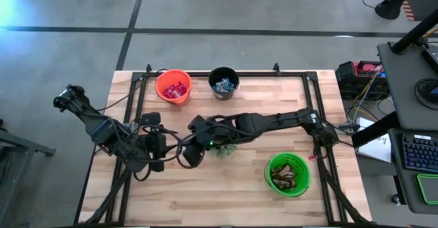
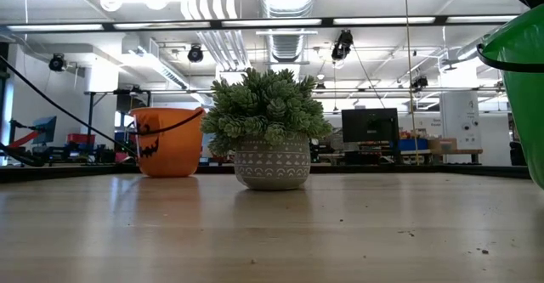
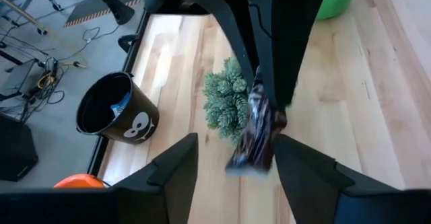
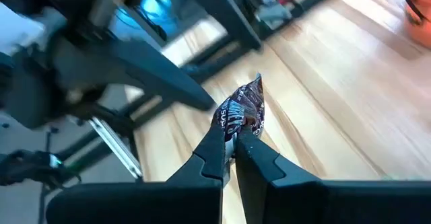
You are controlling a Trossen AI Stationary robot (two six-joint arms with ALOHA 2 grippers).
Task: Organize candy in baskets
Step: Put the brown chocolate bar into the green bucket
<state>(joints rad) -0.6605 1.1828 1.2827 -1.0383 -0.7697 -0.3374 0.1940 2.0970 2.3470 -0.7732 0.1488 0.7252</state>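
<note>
A dark brown candy (image 4: 244, 111) is pinched tight in the fingers of the right gripper (image 4: 232, 140), up above the middle of the table (image 1: 226, 187). The left gripper (image 3: 236, 160) is just to the left of it, fingers wide apart and holding nothing. A spiky green plant (image 3: 225, 103) sits to the right, under the right arm. The orange basket (image 1: 174, 86) and black basket (image 1: 224, 82) stand at the far edge. The green basket (image 1: 288, 174) seems to have brown candy inside.

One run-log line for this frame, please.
handover | right gripper shut on brown candy | left gripper open beside it | above table centre
</note>
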